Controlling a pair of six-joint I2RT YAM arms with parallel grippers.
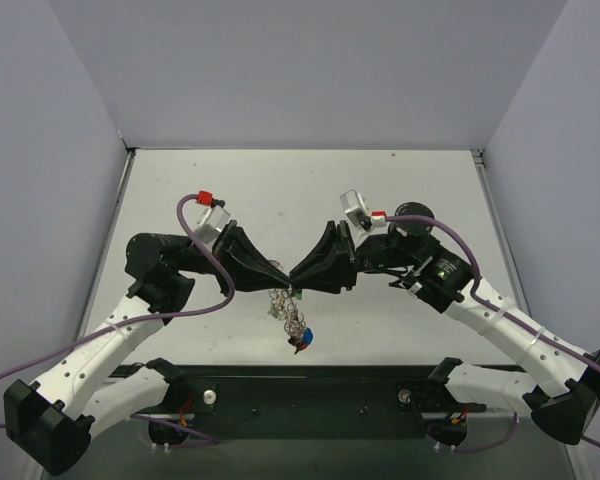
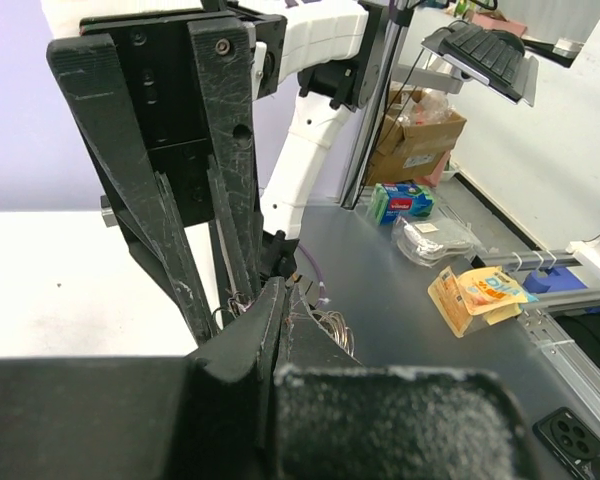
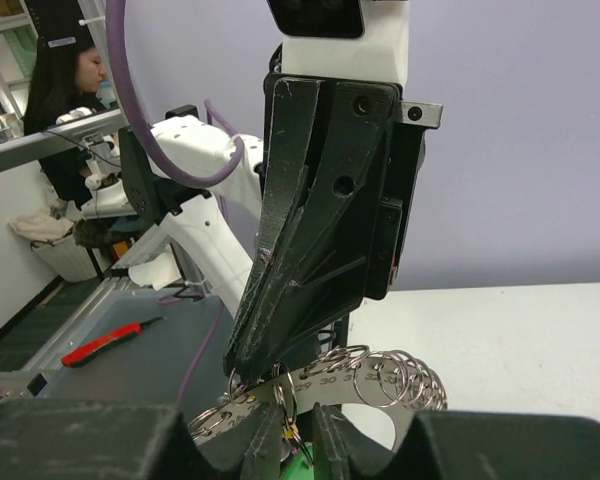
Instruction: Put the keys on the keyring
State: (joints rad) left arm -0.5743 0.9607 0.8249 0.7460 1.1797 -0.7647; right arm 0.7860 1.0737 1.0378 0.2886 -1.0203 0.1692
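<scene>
1. Above the middle of the counter [image 1: 280, 190], the left tool [image 1: 284, 271] and the right tool [image 1: 299, 276] meet tip to tip.
2. From the top view, the keyring [image 1: 283, 303] hangs just under the two tips. The keys [image 1: 301, 340] dangle at its low end, and a blue head and a red head show there. Only this view shows those keys.
3. From the left wrist view, the left tool's fingers [image 2: 265, 320] are pressed tight together. Silver ring wire sticks out on both sides of the tip, so this tool pinches the keyring.
4. From the right wrist view, the keyring looks like a row of small silver loops, up in the air. Only this view shows the loops so well.
5. The right tool's fingers [image 3: 330, 440] stand a little apart. Ring wire and a tiny green bit sit in the gap. I cannot tell if they squeeze it.
6. The left wrist view alone shows a yellow packet [image 2: 475, 295] and a cardboard box [image 2: 420, 130] far off.
7. The right wrist view alone shows a person [image 3: 75, 90] far off.
</scene>
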